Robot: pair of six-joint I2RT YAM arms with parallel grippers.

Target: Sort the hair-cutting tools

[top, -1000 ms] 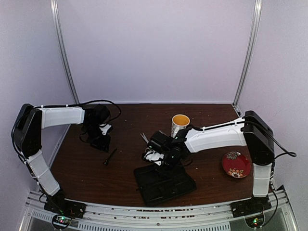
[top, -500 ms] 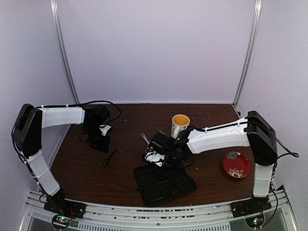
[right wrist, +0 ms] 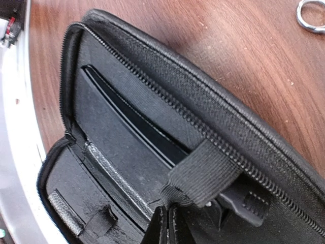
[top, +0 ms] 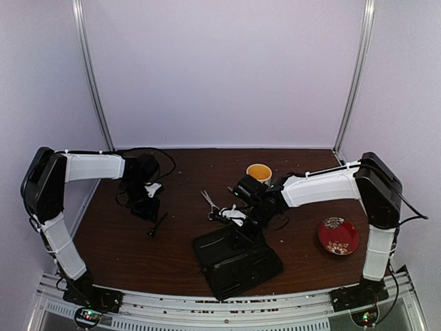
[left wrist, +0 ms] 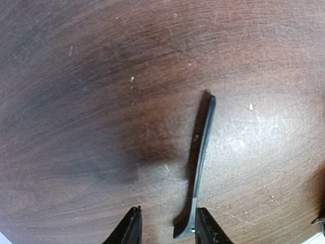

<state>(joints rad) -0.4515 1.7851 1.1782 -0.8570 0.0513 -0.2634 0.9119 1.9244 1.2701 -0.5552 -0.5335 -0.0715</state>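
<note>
A thin black clip lies on the brown table; its near end sits between the fingers of my open left gripper, close to the right finger. From above, that clip lies just in front of the left gripper. Silver scissors lie near the table's middle, and one ring handle shows at the right wrist view's top edge. My right gripper is shut on the elastic strap inside the open black case. A ridged black piece lies under that strap.
The open black case lies near the front edge, with the right gripper over its far half. A white mug stands behind the right arm. A red floral plate sits at the right.
My right gripper closed on the case's strap and rose a little, shifting the case slightly. The left arm has hardly moved.
</note>
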